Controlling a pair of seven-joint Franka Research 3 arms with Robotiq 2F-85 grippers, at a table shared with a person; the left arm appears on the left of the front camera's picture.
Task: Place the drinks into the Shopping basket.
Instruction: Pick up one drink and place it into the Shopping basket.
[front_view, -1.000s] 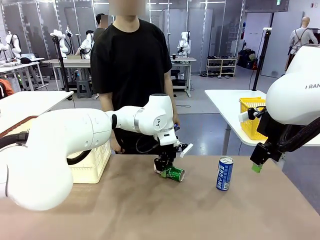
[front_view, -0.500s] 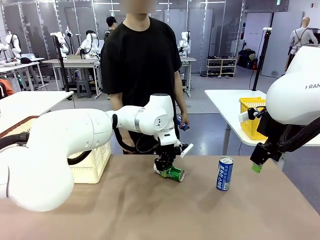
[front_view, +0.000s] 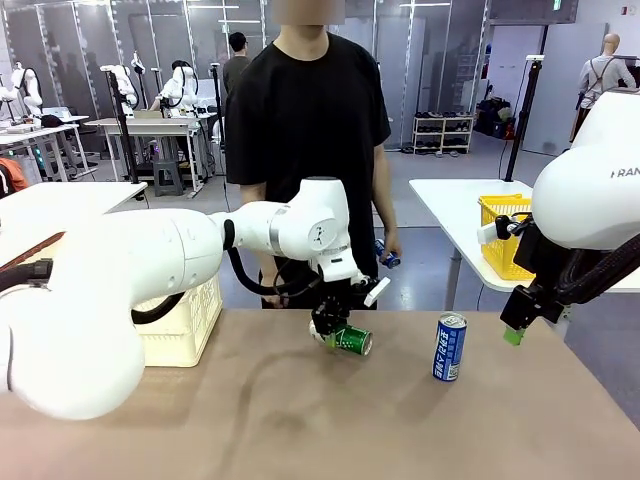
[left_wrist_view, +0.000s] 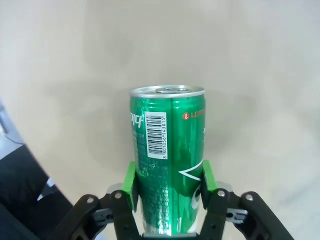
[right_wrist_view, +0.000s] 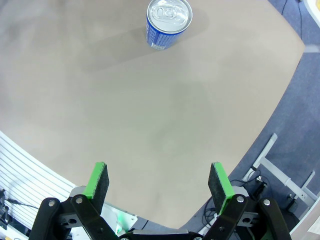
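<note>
My left gripper (front_view: 331, 333) is shut on a green drink can (front_view: 351, 341), holding it tilted on its side just above the middle of the brown table. In the left wrist view the green pads (left_wrist_view: 131, 182) clamp the green can (left_wrist_view: 167, 150) on both sides. A blue-and-white can (front_view: 449, 347) stands upright on the table at the right, seen from above as the blue can (right_wrist_view: 168, 17). My right gripper (front_view: 514, 328) hangs open above the table's right part; the right gripper (right_wrist_view: 157, 185) has nothing between its fingers. The cream Shopping basket (front_view: 186, 320) sits at the left, mostly behind my left arm.
A person in a black shirt stands at the far edge, holding a small blue can (front_view: 389, 258) in one lowered hand. A yellow mesh basket (front_view: 500, 235) sits on a white side table at the right. The table's near half is bare.
My left gripper has raised the green can slightly off the table. The person has stepped to the right, and the hand with the blue can has moved right and down. The right arm is still.
</note>
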